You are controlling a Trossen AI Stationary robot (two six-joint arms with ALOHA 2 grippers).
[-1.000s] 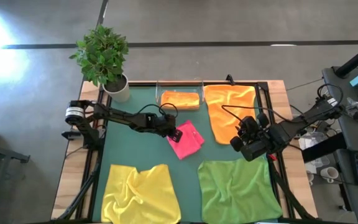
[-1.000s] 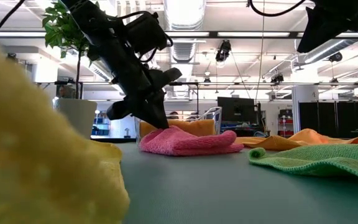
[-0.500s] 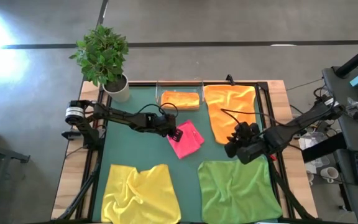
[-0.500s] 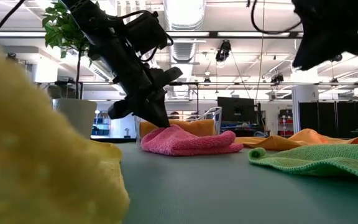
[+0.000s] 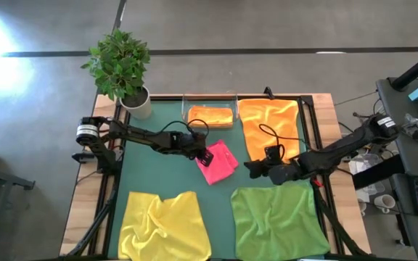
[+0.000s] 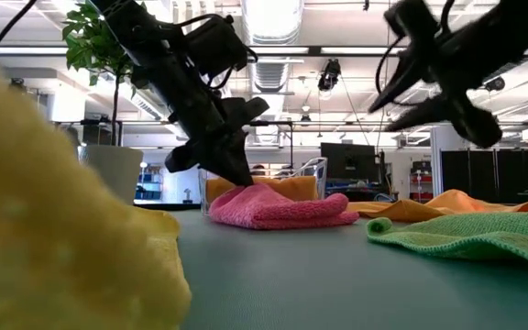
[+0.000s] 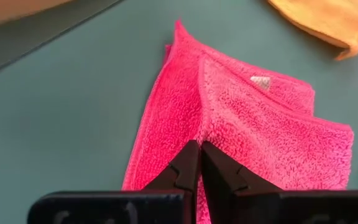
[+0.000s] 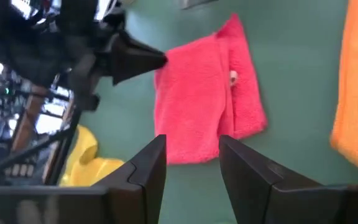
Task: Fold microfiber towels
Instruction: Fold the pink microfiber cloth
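Observation:
A pink towel (image 5: 219, 161), folded into a small rectangle, lies on the green mat (image 5: 158, 174) at mid-table. My left gripper (image 5: 205, 154) is shut, with its tips on the towel's left part. My right gripper (image 5: 251, 170) hangs open in the air just right of the pink towel, well above the mat in the low view (image 6: 385, 64). A folded orange towel (image 5: 210, 115) sits in the clear tray. Three more towels lie spread out on the mat: an orange one (image 5: 269, 129), a green one (image 5: 278, 221) and a yellow one (image 5: 164, 226). My left gripper holds in its shut fingertips (image 7: 198, 152) a pinch of the pink towel, along a fold line near its left edge (image 7: 166, 137). The fingers slant down from the table's left (image 6: 236, 174). The towel rises to a peak at the fingertips; the rest lies on the mat.
A potted plant (image 5: 122, 69) stands at the far left corner. The clear tray (image 5: 209, 98) sits at the far edge. Bare mat (image 5: 158, 174) lies between the pink and yellow towels.
My right gripper has swung down and toward the table's left, off the spread orange towel toward the pink towel, rolling as it went. The pink towel and my left gripper have stayed where they were.

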